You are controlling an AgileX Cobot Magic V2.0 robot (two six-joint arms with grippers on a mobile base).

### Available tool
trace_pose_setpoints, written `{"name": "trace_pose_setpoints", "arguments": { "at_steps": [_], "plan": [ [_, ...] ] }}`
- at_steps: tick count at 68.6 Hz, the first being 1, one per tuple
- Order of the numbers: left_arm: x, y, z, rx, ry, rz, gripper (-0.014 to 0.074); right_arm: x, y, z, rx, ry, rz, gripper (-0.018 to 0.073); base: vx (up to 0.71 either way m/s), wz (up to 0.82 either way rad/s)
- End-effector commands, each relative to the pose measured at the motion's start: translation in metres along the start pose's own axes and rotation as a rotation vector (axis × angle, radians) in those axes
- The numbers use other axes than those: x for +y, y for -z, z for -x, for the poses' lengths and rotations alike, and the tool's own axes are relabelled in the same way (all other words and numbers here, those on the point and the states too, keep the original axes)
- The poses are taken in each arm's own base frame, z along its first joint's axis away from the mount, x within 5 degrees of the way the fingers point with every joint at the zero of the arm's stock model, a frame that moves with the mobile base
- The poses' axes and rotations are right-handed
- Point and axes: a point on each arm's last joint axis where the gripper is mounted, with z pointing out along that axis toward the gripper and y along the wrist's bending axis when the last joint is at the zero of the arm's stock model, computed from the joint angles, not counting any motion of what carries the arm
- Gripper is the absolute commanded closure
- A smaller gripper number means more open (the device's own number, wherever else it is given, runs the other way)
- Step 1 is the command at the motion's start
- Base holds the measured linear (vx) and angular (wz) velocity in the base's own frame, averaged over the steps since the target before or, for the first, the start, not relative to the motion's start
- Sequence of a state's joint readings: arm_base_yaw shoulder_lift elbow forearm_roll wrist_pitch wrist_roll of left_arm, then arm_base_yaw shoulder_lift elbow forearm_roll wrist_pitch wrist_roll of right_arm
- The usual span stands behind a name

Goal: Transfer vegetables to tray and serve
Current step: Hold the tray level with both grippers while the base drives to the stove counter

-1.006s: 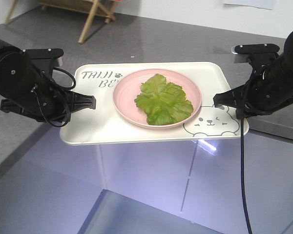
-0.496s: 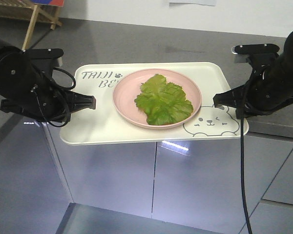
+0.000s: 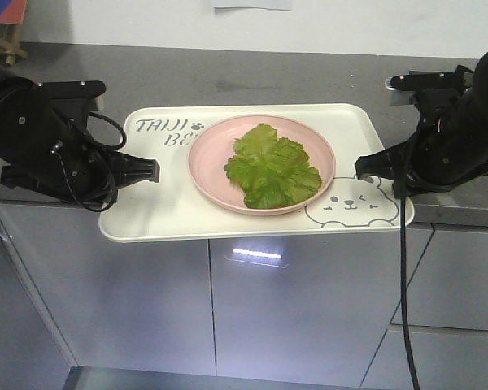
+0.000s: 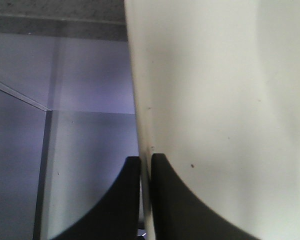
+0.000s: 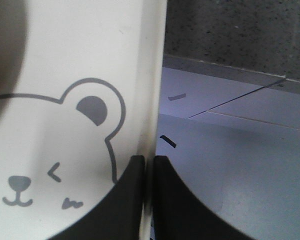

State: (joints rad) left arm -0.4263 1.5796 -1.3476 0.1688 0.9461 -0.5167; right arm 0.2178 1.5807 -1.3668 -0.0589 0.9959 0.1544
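- The tray [image 3: 167, 215] hangs level in the air, in front of the grey tabletop [image 3: 252, 77] and above the cabinet fronts.
- The left end effector [image 3: 152, 170] is clamped on the tray's left rim (fingers pinched on the edge in the wrist view).
- The right end effector [image 3: 363, 169] is clamped on the right rim, beside the bear face [image 3: 351, 203].
- The vegetables [image 3: 272, 168] lie on the pink plate [image 3: 207, 158], mid-tray.

smooth cream plastic tray [image 3: 154, 215], glossy pink plate [image 3: 207, 162], speckled matt counter [image 3: 309, 77].
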Motion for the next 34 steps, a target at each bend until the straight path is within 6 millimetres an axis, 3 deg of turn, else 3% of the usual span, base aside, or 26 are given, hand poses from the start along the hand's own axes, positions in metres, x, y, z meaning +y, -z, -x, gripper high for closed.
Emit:
{"name": "trace_pose_setpoints", "arguments": {
  "at_steps": [1, 34],
  "plan": [
    [-0.0032, 0.0270, 0.0104, -0.129, -0.018, -0.057, 0.0604, 0.0000, 0.0256, 0.0096, -0.134, 0.020, 0.009, 0.0566, 0.07, -0.26],
    [-0.0032, 0.0270, 0.0104, -0.129, -0.018, -0.057, 0.0604, 0.0000, 0.0256, 0.0096, -0.134, 0.020, 0.009, 0.0566, 0.07, -0.26]
  ]
}}
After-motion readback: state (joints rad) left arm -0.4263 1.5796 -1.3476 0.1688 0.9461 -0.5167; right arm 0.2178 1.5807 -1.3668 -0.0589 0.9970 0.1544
